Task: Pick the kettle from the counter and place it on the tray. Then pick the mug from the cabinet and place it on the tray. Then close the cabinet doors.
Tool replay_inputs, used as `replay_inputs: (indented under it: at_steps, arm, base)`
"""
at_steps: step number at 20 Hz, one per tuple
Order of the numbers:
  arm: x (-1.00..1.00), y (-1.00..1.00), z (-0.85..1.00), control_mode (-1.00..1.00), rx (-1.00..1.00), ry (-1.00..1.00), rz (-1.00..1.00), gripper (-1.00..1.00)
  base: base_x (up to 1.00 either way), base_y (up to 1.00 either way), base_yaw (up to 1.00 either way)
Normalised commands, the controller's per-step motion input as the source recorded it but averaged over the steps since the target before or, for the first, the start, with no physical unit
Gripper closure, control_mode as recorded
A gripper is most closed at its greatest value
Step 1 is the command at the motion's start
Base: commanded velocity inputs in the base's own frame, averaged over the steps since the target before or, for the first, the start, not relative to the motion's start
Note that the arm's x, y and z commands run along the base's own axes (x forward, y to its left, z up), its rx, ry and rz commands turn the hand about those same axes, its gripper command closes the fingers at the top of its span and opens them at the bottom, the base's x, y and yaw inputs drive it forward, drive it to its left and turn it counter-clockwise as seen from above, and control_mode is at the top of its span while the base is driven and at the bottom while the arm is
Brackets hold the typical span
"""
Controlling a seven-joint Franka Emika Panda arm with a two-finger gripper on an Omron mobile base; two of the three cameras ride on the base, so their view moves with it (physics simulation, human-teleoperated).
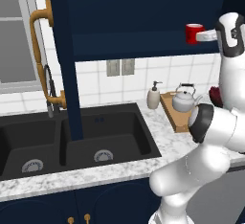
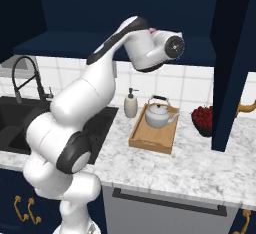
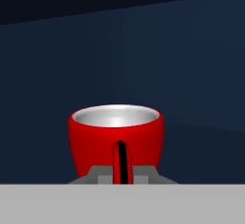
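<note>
Now gripper (image 3: 122,175) closed on mug (image 3: 116,141) handle inside cabinet (image 1: 143,12); kettle (image 2: 159,114) on tray (image 2: 152,137).

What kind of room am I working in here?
A home kitchen, by the look of it: a black double sink with a tall faucet set in the marble-look counter, and navy wall cabinets above, one holding a red mug.

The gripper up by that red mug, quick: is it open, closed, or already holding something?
Gripper: shut on the mug, its two fingertips pinching the mug's side handle inside the cabinet.
</note>
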Motion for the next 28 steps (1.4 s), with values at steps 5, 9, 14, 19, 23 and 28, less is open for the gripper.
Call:
replay_inputs:
  at_steps: [5, 9, 14, 19, 23, 28]
  arm:
    - [-0.98, -0.01, -0.03, -1.0, 0.01, -0.15, -0.03, 1.0]
    - [-1.0, 0.0, 0.0, -1.0, 0.0, -0.13, 0.0, 1.0]
    - [-1.0, 0.01, -0.07, -1.0, 0.0, -0.02, 0.0, 1.0]
    - [-1.0, 0.02, -0.46, -1.0, 0.0, -0.01, 0.02, 1.0]
    - [-0.77, 0.0, -0.82, -1.0, 0.01, 0.0, 0.1, 1.0]
    - [-0.1, -0.02, -0.93, -1.0, 0.09, 0.01, 0.21, 1.0]
  base:
    - [0.0, 0.0, 0.0]
    - [0.0, 0.0, 0.0]
    - [0.0, 0.0, 0.0]
    - [0.0, 0.0, 0.0]
    - [0.0, 0.0, 0.0]
    - [0.0, 0.0, 0.0]
